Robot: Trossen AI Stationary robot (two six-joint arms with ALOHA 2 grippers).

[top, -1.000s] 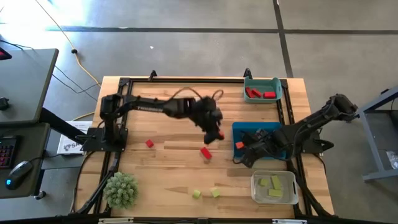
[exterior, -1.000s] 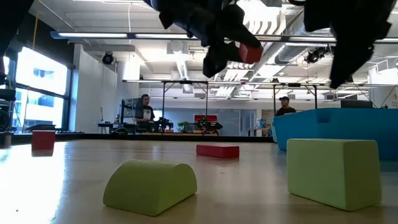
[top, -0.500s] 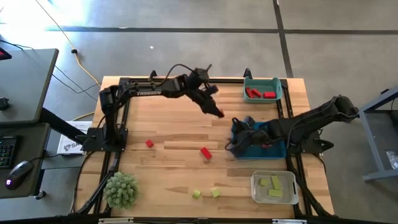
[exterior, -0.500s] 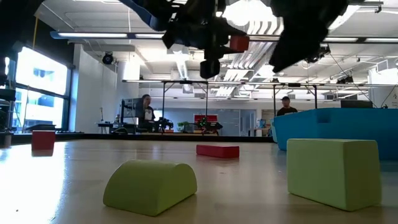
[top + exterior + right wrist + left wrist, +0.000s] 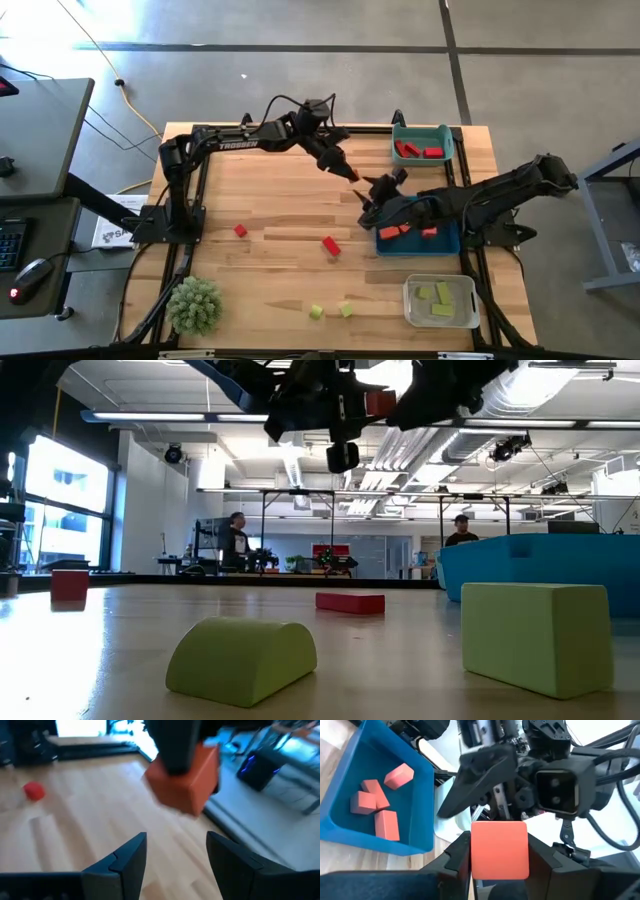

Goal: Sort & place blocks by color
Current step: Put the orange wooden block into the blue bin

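- Left gripper [image 5: 350, 173] clamped on an orange cube [image 5: 499, 849], held in the air over the table's far-centre part; the cube is no bar, so no long axis to mind.
- Right gripper [image 5: 378, 190] just beside it, fingers [image 5: 120, 861] spread apart, nothing between them; cube hangs straight ahead of them, near — looks like a handover, L to R.
- Blue bin [image 5: 445, 241] w/ orange blocks lies right behind the right gripper, so right arm is nearer that bin.
- Teal bin [image 5: 447, 133] holds red blocks, clear bin [image 5: 470, 320] yellow-green ones.
- Loose on table: red bar [image 5: 331, 245], red cube [image 5: 240, 231], two yellow-green blocks [image 5: 331, 311]; plant ball [image 5: 194, 305] at near-left corner. None in the way.
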